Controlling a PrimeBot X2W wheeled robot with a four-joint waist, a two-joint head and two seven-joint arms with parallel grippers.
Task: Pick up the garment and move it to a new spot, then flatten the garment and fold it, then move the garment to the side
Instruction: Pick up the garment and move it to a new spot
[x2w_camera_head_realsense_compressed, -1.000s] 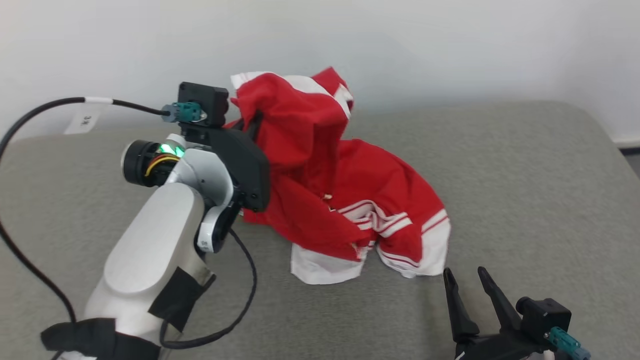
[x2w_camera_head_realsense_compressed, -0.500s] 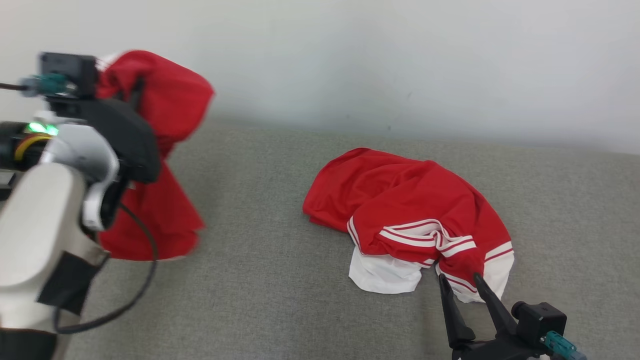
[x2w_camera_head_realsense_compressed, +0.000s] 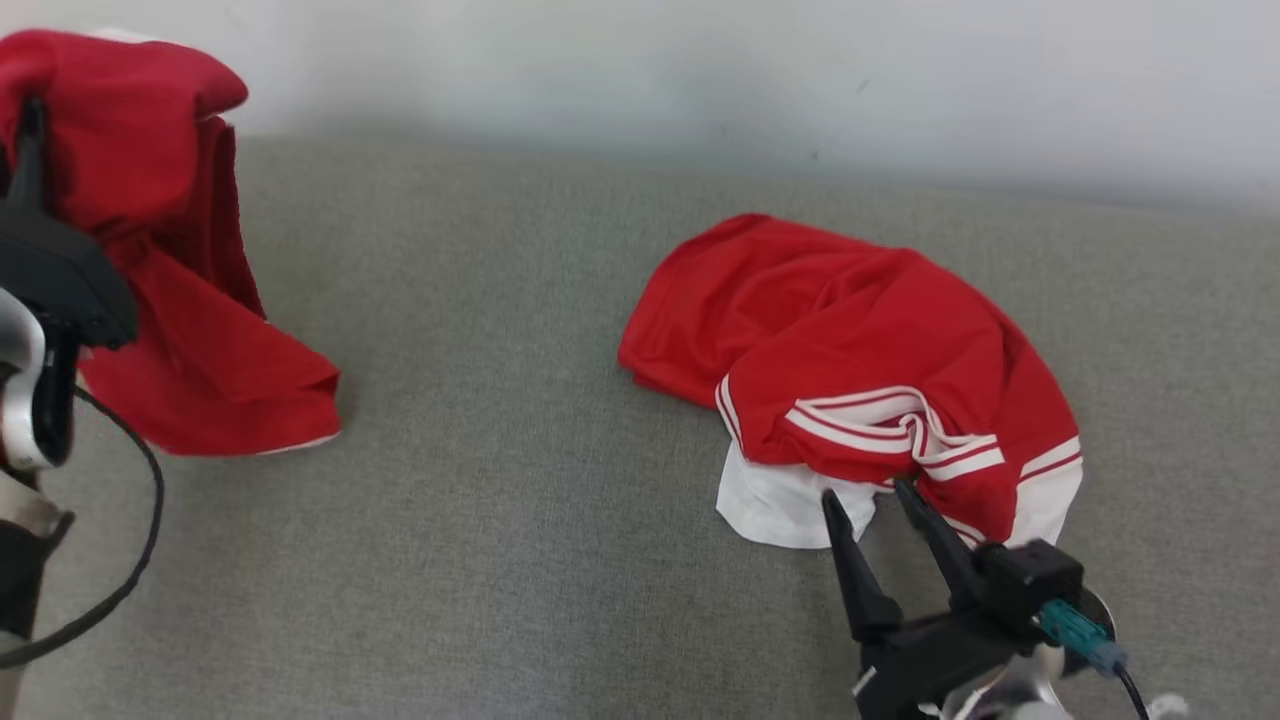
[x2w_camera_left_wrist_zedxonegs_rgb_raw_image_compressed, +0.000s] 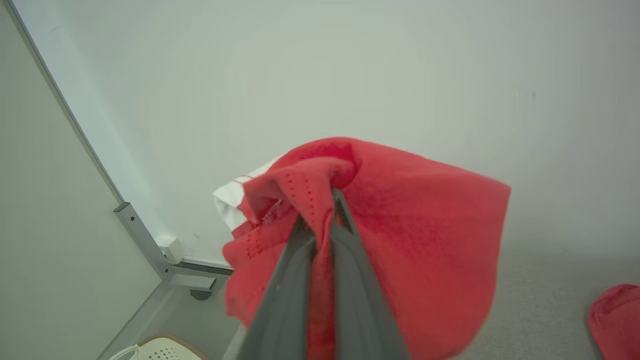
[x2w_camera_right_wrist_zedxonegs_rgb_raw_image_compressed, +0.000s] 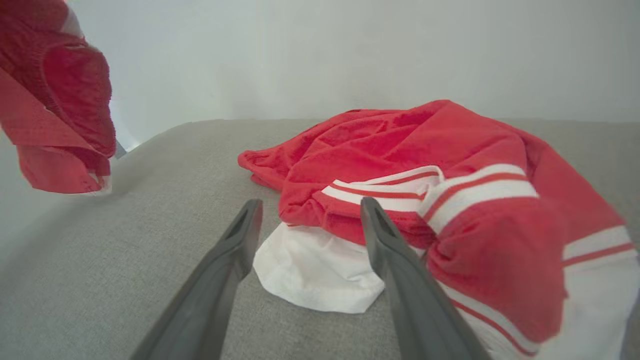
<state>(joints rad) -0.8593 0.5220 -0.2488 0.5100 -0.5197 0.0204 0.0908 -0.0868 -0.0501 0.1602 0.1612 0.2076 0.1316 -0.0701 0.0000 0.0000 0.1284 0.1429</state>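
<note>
The left gripper (x2w_camera_left_wrist_zedxonegs_rgb_raw_image_compressed: 320, 210), pinching the red garment (x2w_camera_head_realsense_compressed: 190, 360), had carried it to the left edge of the couch (x2w_camera_head_realsense_compressed: 520, 420); the right gripper (x2w_camera_head_realsense_compressed: 866, 491) stayed spread; flattening came next.

Bare cushion (x2w_camera_head_realsense_compressed: 500, 480) beside crumpled garment (x2w_camera_head_realsense_compressed: 850, 350)

Tally: pairs first, then singles.
Garments, two: one lifted red garment (x2w_camera_head_realsense_compressed: 180, 330) at the left and one red garment with white stripes (x2w_camera_head_realsense_compressed: 850, 330) lying crumpled. Grippers, two: the left gripper (x2w_camera_left_wrist_zedxonegs_rgb_raw_image_compressed: 320, 220) and the right gripper (x2w_camera_head_realsense_compressed: 865, 492), each with two dark fingers, four fingers in all. Cables, two, both black. Singles: one grey cushion (x2w_camera_head_realsense_compressed: 500, 500), one teal connector (x2w_camera_head_realsense_compressed: 1065, 625).
</note>
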